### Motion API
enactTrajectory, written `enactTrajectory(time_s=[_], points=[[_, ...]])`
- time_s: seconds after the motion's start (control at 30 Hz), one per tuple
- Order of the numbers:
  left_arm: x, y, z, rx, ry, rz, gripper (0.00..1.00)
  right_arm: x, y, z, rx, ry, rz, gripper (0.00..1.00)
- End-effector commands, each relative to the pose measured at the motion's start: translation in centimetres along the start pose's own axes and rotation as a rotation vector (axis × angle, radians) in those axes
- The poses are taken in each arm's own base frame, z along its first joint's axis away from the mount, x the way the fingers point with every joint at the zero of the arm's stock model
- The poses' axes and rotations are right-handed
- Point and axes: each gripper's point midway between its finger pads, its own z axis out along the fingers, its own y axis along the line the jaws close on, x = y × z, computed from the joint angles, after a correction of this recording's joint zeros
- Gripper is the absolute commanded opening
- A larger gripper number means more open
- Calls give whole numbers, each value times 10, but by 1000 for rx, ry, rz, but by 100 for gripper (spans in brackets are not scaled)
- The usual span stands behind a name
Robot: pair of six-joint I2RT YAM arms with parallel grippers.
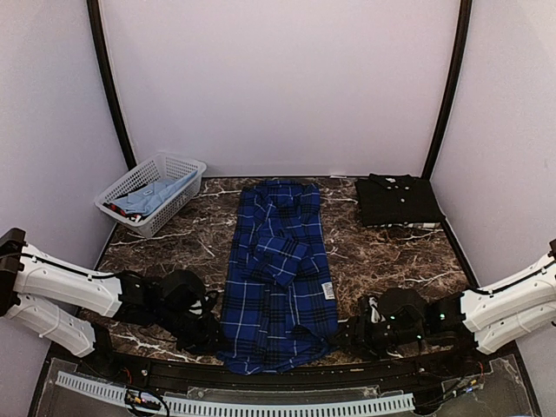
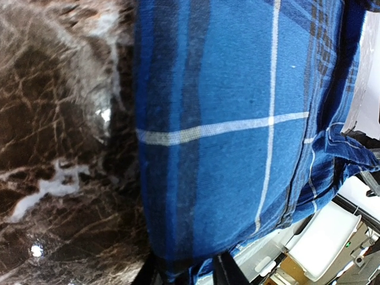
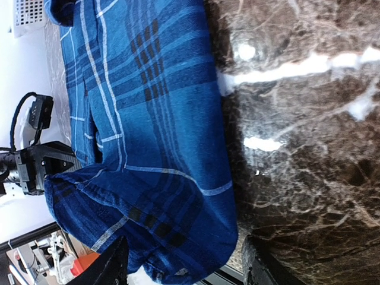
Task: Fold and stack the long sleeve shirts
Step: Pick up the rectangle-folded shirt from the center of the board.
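Working on a dark marbled bench (image 1: 382, 252). Dealing with the blue plaid shirt (image 1: 278, 278), laid lengthwise down the middle, collar far, hem at the near edge, sleeves already turned in over the body; narrowed to a strip, presumably so that hem can go up toward collar in one lift. Leaving the black shirt (image 1: 398, 200) alone at the far right corner, folded into a neat square, probably as the base of the stack. Ignoring the white basket (image 1: 187, 165) at the far left, angled toward the wall, with pale cloth inside.

Approaching low from both sides, each arm at its own near corner of the plaid hem, likely for an even two-point grasp. Left end effector (image 2: 189, 274): dark fingers (image 2: 228, 274) flanking the hem, cloth filling the gap; cannot tell whether clamped. Right end effector (image 3: 184, 264): spread wide, straddling the corner, not yet closed. Judging the step as seizing the hem before the lengthwise fold. Noting a small white label (image 1: 327, 289) on the shirt's right edge.
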Motion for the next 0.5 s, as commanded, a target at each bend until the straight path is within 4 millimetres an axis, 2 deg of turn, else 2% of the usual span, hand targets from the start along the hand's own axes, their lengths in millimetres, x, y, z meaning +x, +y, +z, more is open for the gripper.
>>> enactTrajectory(time_s=[0.0, 0.2, 0.37, 0.47], points=[[6, 5, 3, -8, 26, 8, 23, 0, 13, 2, -48, 10, 4, 59], [4, -3, -1, 16, 16, 16, 9, -1, 20, 5, -63, 7, -17, 41], [4, -10, -4, 39, 9, 14, 2, -2, 31, 10, -52, 12, -70, 30], [4, -14, -7, 50, 5, 12, 0, -2, 32, 11, -47, 15, -81, 19]])
